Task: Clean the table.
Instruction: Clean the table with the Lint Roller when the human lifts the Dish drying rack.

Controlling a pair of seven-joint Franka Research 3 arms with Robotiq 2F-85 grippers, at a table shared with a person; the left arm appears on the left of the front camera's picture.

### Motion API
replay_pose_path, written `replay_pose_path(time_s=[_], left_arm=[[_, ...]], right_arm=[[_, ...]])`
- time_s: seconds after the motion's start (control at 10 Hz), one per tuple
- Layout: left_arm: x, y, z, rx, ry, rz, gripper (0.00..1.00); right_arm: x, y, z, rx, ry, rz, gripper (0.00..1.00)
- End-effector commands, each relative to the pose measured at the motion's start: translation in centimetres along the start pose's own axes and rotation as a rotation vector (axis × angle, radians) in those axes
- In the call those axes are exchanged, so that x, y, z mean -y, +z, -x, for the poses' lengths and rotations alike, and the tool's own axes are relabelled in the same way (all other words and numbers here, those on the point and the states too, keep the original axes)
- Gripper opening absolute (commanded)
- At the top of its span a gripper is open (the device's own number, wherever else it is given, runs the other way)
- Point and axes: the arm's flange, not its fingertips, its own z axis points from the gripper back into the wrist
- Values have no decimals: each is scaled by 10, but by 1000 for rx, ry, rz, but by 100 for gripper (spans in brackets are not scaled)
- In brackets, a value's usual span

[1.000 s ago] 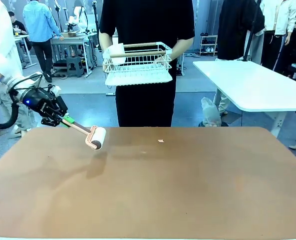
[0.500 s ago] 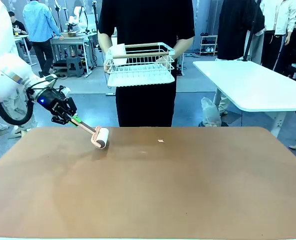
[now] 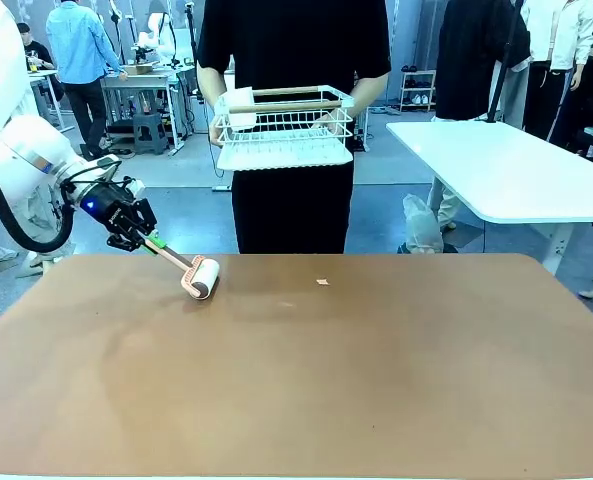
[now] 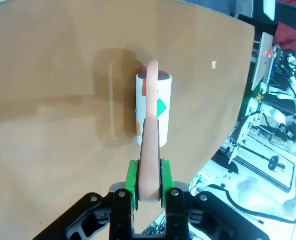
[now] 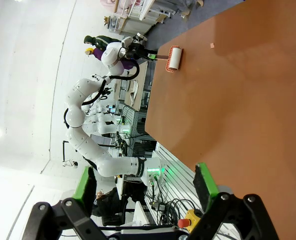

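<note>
Lint roller [image 3: 200, 278], shifted slightly toward 3 o'clock since a second ago, sits at 10 o'clock on the table [image 3: 376, 380], handle pinched by left gripper [image 3: 148, 240]; right gripper [image 5: 145, 187] spread, idle; rolling step underway, next stroke probably toward paper scrap [image 3: 322, 282] at 12 o'clock.

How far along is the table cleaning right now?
Done: the left gripper is shut on the handle of the roller, whose drum looks to rest on the table near its far left corner. In hand: seemingly a rolling pass from that corner. Left: a small pale scrap lies to the roller's right, apart from it. The right gripper hangs open, off the work.
</note>
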Motion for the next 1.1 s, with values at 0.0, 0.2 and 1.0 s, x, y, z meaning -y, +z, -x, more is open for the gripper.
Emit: replay_pose_path(time_s=[0.0, 0.2, 1.0], left_arm=[[-1, -10, -10, -20, 41, -27, 22], [10, -26, -6, -9, 83, 6, 22], [62, -108, 31, 131, 60, 4, 22]], right_arm=[[-3, 1, 0, 2, 10, -3, 100], [-3, 1, 0, 2, 10, -3, 100], [-3, 1, 0, 2, 10, -3, 100]])
